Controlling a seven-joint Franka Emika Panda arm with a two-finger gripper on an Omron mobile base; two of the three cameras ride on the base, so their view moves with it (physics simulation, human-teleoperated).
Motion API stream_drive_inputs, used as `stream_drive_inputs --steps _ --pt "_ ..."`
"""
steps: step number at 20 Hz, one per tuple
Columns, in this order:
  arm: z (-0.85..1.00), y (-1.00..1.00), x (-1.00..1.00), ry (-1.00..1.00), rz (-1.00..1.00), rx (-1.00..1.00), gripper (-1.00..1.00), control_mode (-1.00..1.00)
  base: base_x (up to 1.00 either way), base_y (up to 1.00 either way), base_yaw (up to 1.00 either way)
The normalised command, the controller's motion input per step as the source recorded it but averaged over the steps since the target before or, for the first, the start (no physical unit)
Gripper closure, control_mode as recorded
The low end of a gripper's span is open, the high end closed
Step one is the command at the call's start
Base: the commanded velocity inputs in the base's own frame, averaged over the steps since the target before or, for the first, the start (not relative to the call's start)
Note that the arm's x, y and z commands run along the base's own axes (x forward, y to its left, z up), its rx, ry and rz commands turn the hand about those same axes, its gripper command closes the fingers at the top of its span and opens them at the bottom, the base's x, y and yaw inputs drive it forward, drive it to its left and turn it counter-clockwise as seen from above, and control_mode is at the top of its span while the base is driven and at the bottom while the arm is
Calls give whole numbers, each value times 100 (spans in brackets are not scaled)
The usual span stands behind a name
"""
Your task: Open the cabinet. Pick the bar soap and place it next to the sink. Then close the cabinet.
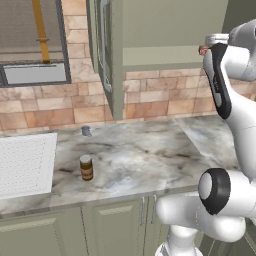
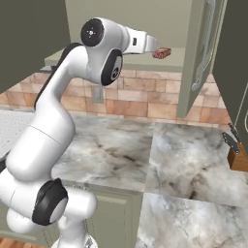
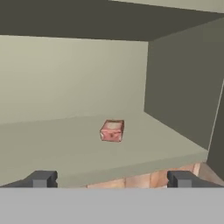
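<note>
The sage-green cabinet [image 1: 170,30] stands open, its left door [image 1: 106,55] swung out toward me and its right door [image 2: 203,58] also swung wide. On its lower shelf lies the salmon-pink bar soap [image 3: 112,130], also visible as the small block [image 2: 162,53] just past the hand. My gripper [image 3: 111,179] is open, level with the shelf's front edge and aimed at the soap. The dark fingertips [image 3: 41,178] are well apart and short of the soap, with nothing between them. The white gridded sink [image 1: 25,165] is set in the counter at the far left.
A brown jar with a whitish-grey lid [image 1: 86,167] stands on the marble counter [image 1: 140,155] right of the sink, with a small grey object [image 1: 86,131] behind it by the brick wall. A knife block [image 2: 237,157] sits at the counter's right end.
</note>
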Motion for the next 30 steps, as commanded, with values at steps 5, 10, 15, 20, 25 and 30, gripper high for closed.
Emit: stream_drive_inputs --steps 5,10,15,20,25,30 --pt "-6 -4 18 8 0 0 -100 -100 0 0 0" --pt "-1 -1 28 13 0 0 -100 -100 0 0 0" --pt "-7 -3 26 5 0 0 -100 -100 0 0 0" --pt "-12 -8 34 8 0 0 -100 -100 0 0 0" --pt "-16 -13 32 1 0 0 -100 -100 0 0 0" --pt "-11 -16 32 0 0 0 -100 -100 0 0 0"
